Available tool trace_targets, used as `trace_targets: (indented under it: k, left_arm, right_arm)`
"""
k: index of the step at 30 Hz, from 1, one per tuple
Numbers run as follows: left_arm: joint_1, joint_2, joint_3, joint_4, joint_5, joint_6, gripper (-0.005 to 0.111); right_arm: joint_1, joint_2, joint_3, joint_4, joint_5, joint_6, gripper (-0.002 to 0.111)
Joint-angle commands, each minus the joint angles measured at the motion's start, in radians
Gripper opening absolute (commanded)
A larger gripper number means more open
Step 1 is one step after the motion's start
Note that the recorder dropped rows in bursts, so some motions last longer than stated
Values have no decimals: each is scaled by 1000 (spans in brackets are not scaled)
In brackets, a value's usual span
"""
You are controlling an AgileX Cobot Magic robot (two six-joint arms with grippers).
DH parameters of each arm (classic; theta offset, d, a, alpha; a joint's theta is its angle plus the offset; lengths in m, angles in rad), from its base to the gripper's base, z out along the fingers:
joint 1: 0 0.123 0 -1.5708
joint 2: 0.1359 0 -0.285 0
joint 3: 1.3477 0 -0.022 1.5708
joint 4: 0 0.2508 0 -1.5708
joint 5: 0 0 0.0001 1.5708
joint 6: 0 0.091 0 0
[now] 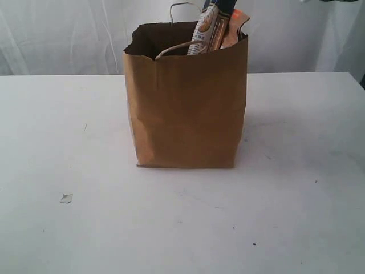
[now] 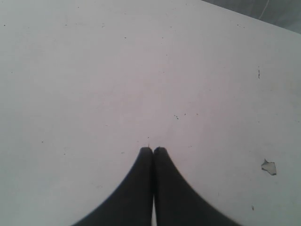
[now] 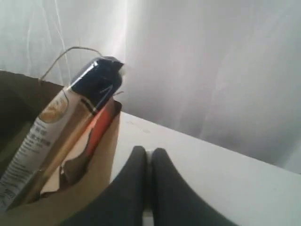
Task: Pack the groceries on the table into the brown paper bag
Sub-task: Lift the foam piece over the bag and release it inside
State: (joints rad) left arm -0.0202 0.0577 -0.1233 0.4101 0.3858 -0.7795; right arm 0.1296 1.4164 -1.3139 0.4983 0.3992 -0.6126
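Bag just beside R gripper

The left hand is closed, its two dark fingers pressed together from base to rounded tips. Beyond the tips spreads a plain white surface, dotted with tiny dark specks. A small pale scrap (paper or a chipped spot, hard to tell) lies off to one side of the hand, apart from it. A grey strip shows past the surface's far edge.
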Motion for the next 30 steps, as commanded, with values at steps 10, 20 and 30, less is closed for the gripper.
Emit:
trace_targets:
  k: [10,20,30]
  left_arm:
    - [-2,-6,5,2,0,-5,0]
    - [-2,-6,5,2,0,-5,0]
    - [-2,-6,5,2,0,-5,0]
  right_arm:
    - [3,336,-12,1246,327,-1469,0]
    - [3,348,-10,1246,525,-1450,0]
    - [3,348,-10,1246,461,-1447,28]
